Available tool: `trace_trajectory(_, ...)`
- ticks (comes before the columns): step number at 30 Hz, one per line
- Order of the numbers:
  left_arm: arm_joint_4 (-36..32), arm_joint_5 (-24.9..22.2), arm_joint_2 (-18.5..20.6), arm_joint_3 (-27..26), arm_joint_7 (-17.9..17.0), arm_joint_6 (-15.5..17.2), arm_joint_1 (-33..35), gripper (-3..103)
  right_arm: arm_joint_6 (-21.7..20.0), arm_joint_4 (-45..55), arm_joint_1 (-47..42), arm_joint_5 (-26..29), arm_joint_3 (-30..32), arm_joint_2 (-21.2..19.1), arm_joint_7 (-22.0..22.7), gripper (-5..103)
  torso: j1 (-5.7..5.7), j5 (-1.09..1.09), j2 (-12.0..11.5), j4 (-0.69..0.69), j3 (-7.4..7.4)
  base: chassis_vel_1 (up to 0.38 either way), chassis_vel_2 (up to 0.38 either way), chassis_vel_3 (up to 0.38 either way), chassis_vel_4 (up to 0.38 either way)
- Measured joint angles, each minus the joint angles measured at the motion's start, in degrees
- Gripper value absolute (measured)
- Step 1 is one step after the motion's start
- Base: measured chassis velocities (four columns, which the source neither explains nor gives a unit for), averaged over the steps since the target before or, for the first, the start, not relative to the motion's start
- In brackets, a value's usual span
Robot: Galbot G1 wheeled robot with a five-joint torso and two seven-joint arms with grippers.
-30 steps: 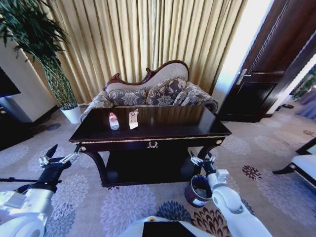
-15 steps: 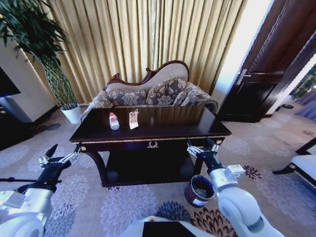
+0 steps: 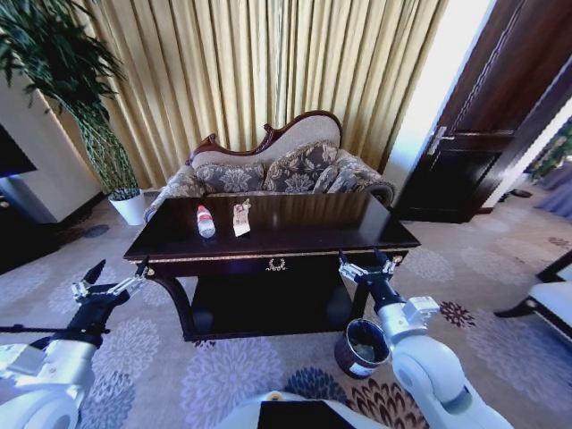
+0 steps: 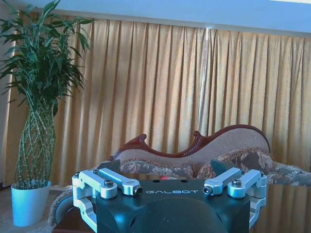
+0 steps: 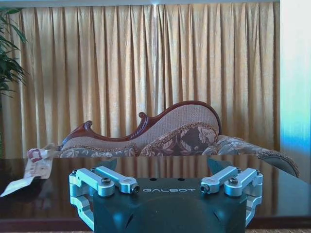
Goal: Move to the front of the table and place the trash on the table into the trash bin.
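The dark table (image 3: 295, 239) with gold trim stands straight ahead. On its left part lie a clear bottle (image 3: 206, 220) with a red cap and a crumpled beige wrapper (image 3: 241, 216). The dark round trash bin (image 3: 362, 347) sits on the carpet by the table's front right leg. My right gripper (image 3: 365, 264) is open higher than the front right edge, above the bin. In the right wrist view the open gripper (image 5: 169, 188) faces across the tabletop (image 5: 291, 189), the wrapper (image 5: 36, 167) off to one side. My left gripper (image 3: 118, 275) hangs open left of the table (image 4: 172, 190).
A carved sofa (image 3: 268, 165) stands close behind the table, before gold curtains (image 3: 268, 63). A tall plant in a white pot (image 3: 130, 204) is at the back left. A dark door (image 3: 483, 134) is at the right, and a white chair (image 3: 554, 295) at the right edge.
My right gripper has risen from beside the trash bin to higher than the table's front right edge. The left arm has stayed put.
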Motion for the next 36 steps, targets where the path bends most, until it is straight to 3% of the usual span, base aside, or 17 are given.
trace_trajectory(13, 0.0, 0.0, -0.1, 0.3, 0.0, 0.0, -0.1, 100, 1.4, -0.7, 0.0, -0.8, -0.8, -0.2, -0.3, 100, 0.07, -0.03, 0.0, 0.0, 0.03, -0.234, 0.236, 0.228, -0.219)
trace_trajectory(21, 0.0, 0.0, -0.5, 0.1, 0.1, 0.0, 0.1, 100, 1.5, -0.7, 0.4, 2.0, -1.5, -3.6, -0.3, 100, 0.08, -0.01, -0.1, 0.0, 0.03, -0.081, 0.088, 0.073, -0.077)
trace_trajectory(23, 0.0, 0.0, -0.7, -0.1, 0.1, 0.0, 0.2, 100, 1.4, -1.4, 2.6, 7.0, -2.2, -7.9, -0.5, 100, -0.04, 0.01, 0.0, 0.0, -0.02, 0.0, 0.0, 0.0, 0.0)
trace_trajectory(26, 0.0, 0.0, -0.7, -0.4, 0.2, -0.1, 0.3, 100, 1.3, -2.1, 4.7, 10.7, -2.6, -10.8, -0.6, 100, -0.06, 0.0, 0.0, 0.0, -0.02, 0.041, -0.035, -0.031, 0.036)
trace_trajectory(30, 0.0, -1.2, -0.6, -1.6, 0.3, -1.3, 0.8, 100, 1.0, -7.3, 13.1, 21.6, -4.5, -20.3, -3.4, 100, -0.03, 0.02, 0.0, 0.0, 0.0, 0.025, -0.019, -0.014, 0.021)
trace_trajectory(31, 0.0, -1.2, -0.6, -1.6, 0.3, -1.3, 0.8, 100, 1.0, -7.3, 13.1, 21.6, -4.5, -20.3, -3.4, 100, -0.03, 0.02, 0.0, 0.0, 0.0, 0.0, 0.0, 0.0, 0.0)
trace_trajectory(33, 0.0, -1.3, -0.7, -1.8, 0.1, -1.5, 1.1, 100, 0.8, -10.5, 17.9, 27.0, -6.9, -24.7, -4.9, 100, 0.05, 0.0, 0.0, 0.01, 0.03, 0.0, 0.0, 0.0, 0.0)
trace_trajectory(35, 0.0, -1.3, -0.8, -1.8, -0.1, -1.6, 1.2, 100, 0.8, -11.1, 18.9, 27.9, -7.5, -25.4, -5.1, 100, 0.05, 0.0, 0.0, 0.01, 0.03, 0.0, 0.0, 0.0, 0.0)
trace_trajectory(36, 0.0, -1.3, -1.1, -1.7, -0.5, -1.7, 1.6, 100, 0.7, -13.5, 23.3, 30.7, -10.3, -28.0, -6.4, 100, 0.06, -0.02, 0.0, 0.02, 0.03, 0.0, 0.0, 0.0, 0.0)
